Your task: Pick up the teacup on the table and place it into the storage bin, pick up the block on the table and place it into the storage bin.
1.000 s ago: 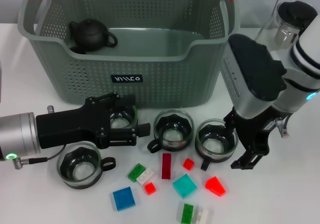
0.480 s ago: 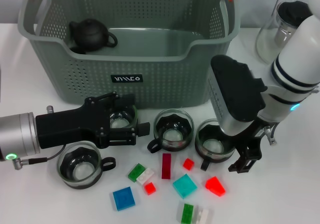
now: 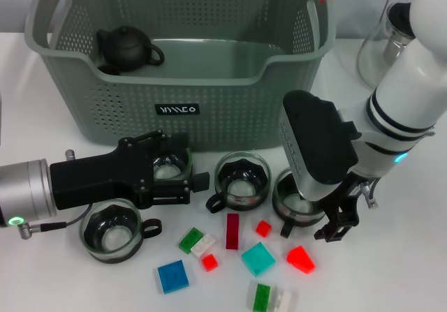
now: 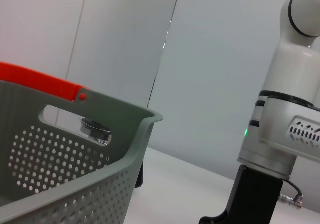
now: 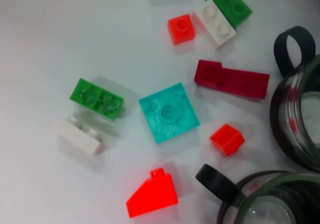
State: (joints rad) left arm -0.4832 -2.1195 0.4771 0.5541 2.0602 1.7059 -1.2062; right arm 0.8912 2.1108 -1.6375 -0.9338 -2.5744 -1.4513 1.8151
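We are looking down on a white table (image 3: 63,270) where the large grey-green perforated plastic storage bin (image 3: 230,113) is sitting at 12 o'clock, its orange-red handle clips at the upper corners and a small black label with white lettering on its front wall. A dark, round matte teapot (image 3: 126,49) is resting inside it, toward 10 o'clock.

The left gripper (image 3: 183,179), a black blocky hand on a silver wrist, is reaching in from 9 o'clock; its fingers are over a clear glass teacup with a black inner band (image 3: 171,165) just in front of the bin wall. We cannot tell for certain whether they are touching or pinching it.

Three more glass teacups are standing along the front: one with a black loop handle (image 3: 112,229) at 8 o'clock, one at centre (image 3: 242,179), and one (image 3: 297,199) at 4 o'clock, partly under the right arm. The right gripper (image 3: 336,223) is hanging just beside that last cup's far side; its dark fingers are still spread.

Glossy studded plastic blocks are lying scattered at 6 o'clock: a dark red bar (image 5: 231,78), a translucent teal square plate (image 5: 168,112), a small red cube (image 5: 227,138), a red sloped wedge (image 5: 152,194), a green brick (image 5: 96,98) touching a white one (image 5: 80,136), and a blue plate (image 3: 172,276).
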